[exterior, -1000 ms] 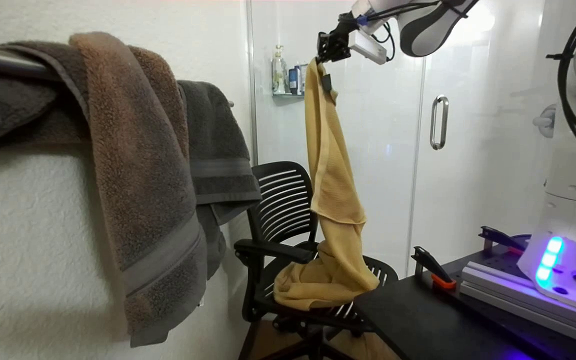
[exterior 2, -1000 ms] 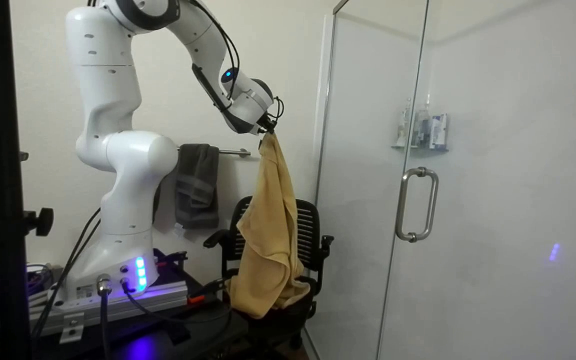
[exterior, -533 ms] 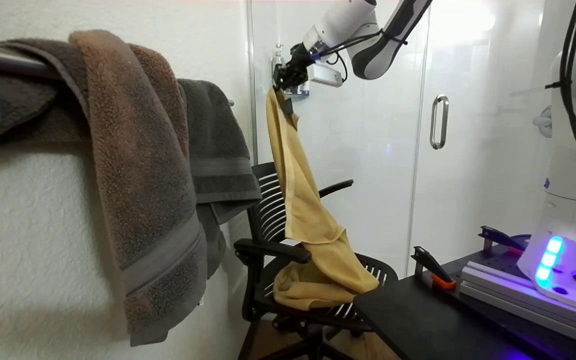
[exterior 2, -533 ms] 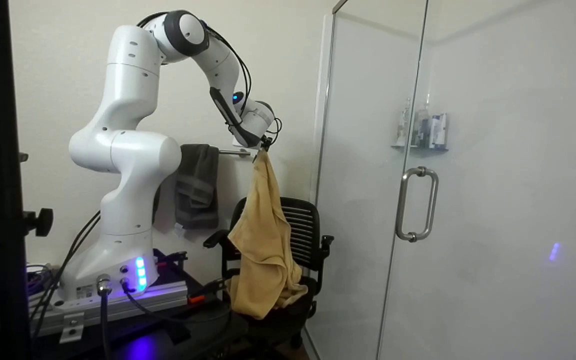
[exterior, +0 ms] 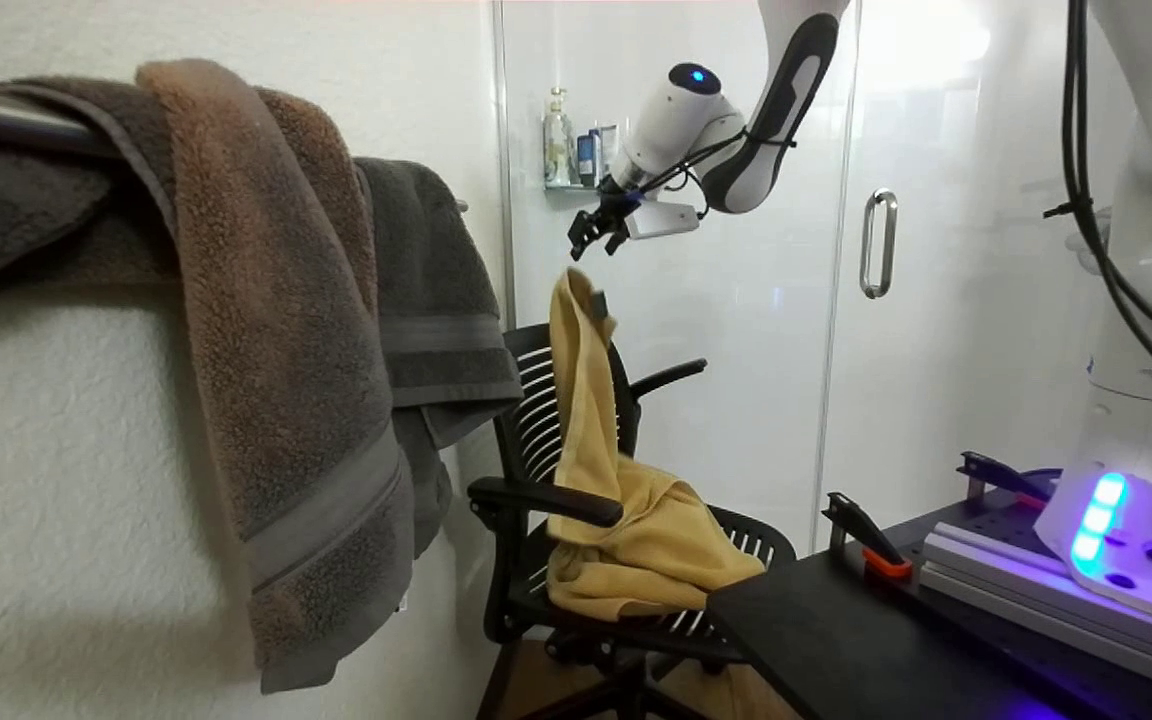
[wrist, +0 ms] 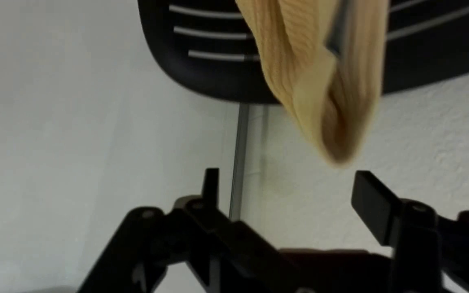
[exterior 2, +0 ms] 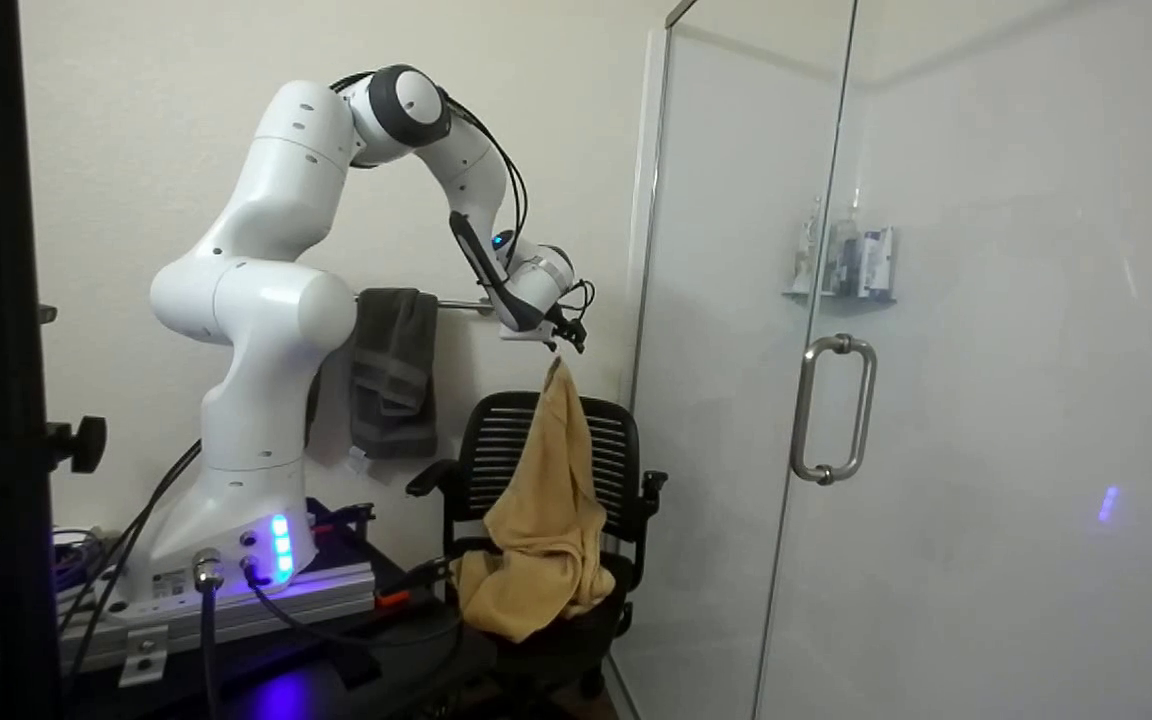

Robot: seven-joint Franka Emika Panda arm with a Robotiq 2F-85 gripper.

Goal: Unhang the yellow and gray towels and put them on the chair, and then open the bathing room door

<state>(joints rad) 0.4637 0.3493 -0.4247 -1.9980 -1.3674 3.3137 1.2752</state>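
Showing bottle labels (exterior: 558,152) too small to read, a blurred tag (wrist: 337,34) on the yellow towel (exterior: 651,530) bunched on the chair (exterior 2: 491,450) below the spread end effector (exterior: 595,250), and the gray towel (exterior: 441,275) partly behind a brown towel (exterior: 281,370).

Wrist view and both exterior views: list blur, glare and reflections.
Wrist view: the yellow towel is blurred at its tip, and the gripper looks almost black; in an exterior view, white glare shows high on the shower door; in an exterior view, blue base lights appear mirrored in that door.
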